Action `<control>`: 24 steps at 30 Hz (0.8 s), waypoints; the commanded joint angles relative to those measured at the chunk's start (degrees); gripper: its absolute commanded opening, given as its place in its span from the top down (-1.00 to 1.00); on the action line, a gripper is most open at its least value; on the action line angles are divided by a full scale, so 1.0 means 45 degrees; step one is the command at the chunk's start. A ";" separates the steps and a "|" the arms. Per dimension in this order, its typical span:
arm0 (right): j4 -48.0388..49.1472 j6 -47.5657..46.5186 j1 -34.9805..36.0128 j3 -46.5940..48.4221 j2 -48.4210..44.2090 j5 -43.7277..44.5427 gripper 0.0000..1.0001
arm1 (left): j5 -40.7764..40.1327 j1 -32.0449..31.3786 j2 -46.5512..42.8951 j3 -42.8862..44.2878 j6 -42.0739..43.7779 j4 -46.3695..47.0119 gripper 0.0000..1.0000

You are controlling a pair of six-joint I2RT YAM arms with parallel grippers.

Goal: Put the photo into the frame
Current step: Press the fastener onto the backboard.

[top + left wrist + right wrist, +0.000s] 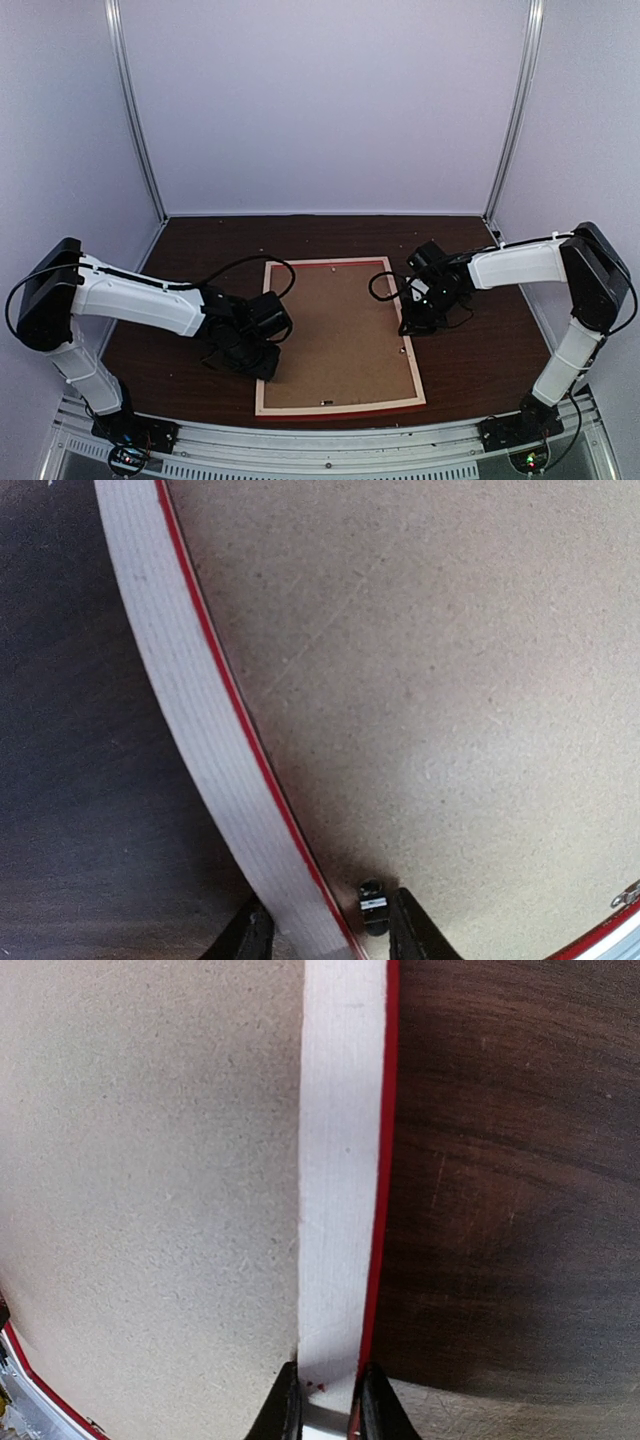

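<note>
Brown backing board (340,335), dark wooden table (330,235)

Face down: the frame (340,407).
I see it flat mid-table, pale back up, one short side by the near edge.

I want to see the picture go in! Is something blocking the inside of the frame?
Yes. A brown backing board fills the whole opening of the frame, lying inside its pale rails. It probably has to come out before anything can go in. The photo is not visible in any view.
</note>
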 commanded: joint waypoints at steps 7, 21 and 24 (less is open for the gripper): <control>0.0632 0.0234 -0.0225 -0.0826 0.0571 0.0469 0.90 | 0.0184 -0.0060 -0.0004 -0.0771 -0.0321 -0.0458 0.31; 0.0705 0.0240 -0.0227 -0.0856 0.0601 0.0409 0.90 | 0.0429 0.0150 -0.0880 -0.0886 -0.0358 0.0169 0.20; 0.0715 0.0240 -0.0219 -0.0856 0.0623 0.0399 0.90 | 0.0418 0.0269 -0.0905 -0.0967 -0.0259 0.0167 0.23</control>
